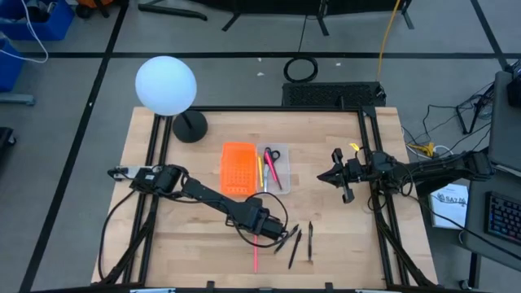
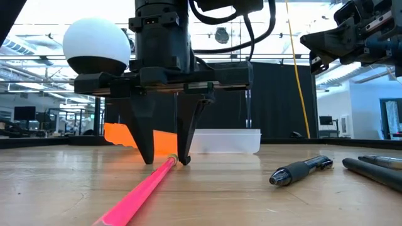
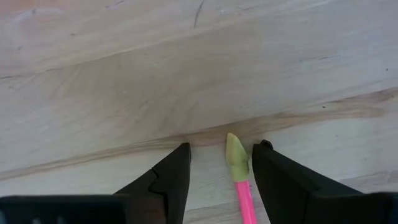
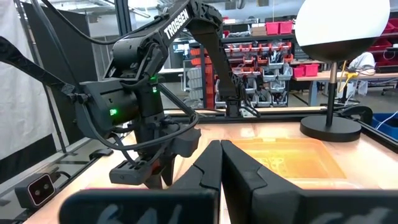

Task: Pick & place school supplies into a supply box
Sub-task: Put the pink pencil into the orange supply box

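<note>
We hold the left gripper (image 2: pixel 166 160) open astride the pink pen (image 2: pixel 141 191), short of the supply box (image 2: pixel 226 141); we should centre before closing. Right gripper (image 4: pixel 221 165) shut.

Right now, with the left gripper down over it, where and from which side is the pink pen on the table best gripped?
Probably on the shaft just behind the pale tip, from straight above. The pink pen lies flat on the table, so only its long sides are free. The left gripper stands open astride that end, one finger on each side.
</note>
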### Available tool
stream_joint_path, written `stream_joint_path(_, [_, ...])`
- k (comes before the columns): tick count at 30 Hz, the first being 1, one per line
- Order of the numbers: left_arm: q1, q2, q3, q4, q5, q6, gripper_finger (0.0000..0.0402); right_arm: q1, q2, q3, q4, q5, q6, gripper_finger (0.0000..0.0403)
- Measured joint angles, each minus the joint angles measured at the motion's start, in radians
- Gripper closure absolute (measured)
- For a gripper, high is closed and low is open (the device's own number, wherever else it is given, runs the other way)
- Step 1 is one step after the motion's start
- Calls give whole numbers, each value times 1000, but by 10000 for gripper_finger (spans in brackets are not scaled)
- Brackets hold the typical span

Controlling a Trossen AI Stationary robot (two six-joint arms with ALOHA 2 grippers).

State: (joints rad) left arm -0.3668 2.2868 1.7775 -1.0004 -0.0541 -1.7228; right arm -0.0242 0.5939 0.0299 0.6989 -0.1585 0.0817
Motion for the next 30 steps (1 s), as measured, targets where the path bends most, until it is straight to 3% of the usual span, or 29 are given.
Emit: stream_joint_path(30, [-13, 0, 1, 60, 5, -4, 229, 0, 0, 0, 0, 0, 0, 403])
